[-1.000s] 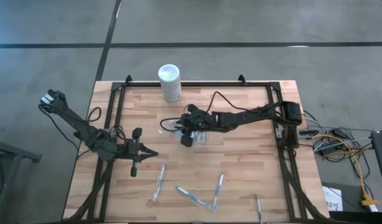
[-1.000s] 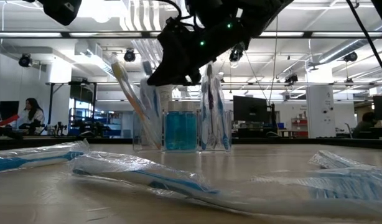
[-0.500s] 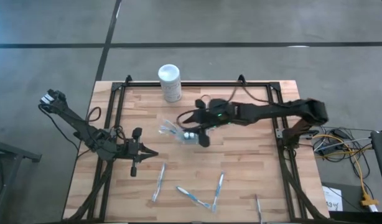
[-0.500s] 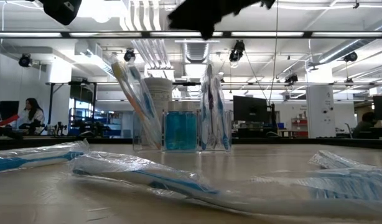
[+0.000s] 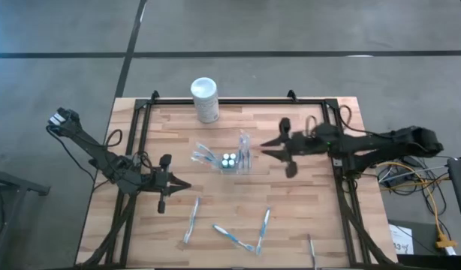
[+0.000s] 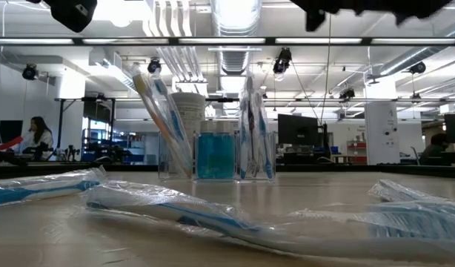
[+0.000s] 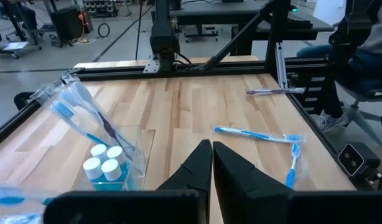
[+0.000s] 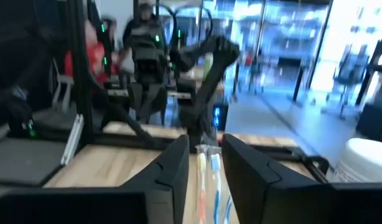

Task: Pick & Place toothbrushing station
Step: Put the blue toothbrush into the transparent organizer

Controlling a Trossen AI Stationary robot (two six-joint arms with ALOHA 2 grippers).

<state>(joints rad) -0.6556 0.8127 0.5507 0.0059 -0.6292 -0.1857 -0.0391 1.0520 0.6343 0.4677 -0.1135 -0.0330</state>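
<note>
Holder [image 5: 232, 160] stands upright near the middle of the table [image 5: 305, 217], free of both claws, with toothbrushes leaning out of it and small blue bottles inside. Behind it, at the far edge, is the white canister [image 5: 205, 99]. Loose wrapped toothbrushes [image 5: 230, 235] lie on the near part of the table.

Right gripper [image 5: 273, 149] hangs just to the right of the holder and holds nothing; in its wrist view the fingers [image 8: 172, 168] are apart with empty space between them, and the holder's brushes show beyond that gap. Left gripper [image 7: 211, 163] waits at the near left, its fingers pressed together, empty.

Judging from this, the holder is set down and the step is to clear away. The right arm does best to go up and to the right, away from the leaning brushes, because a touch on them could tip the light holder. The fingers should keep off the brush heads.
</note>
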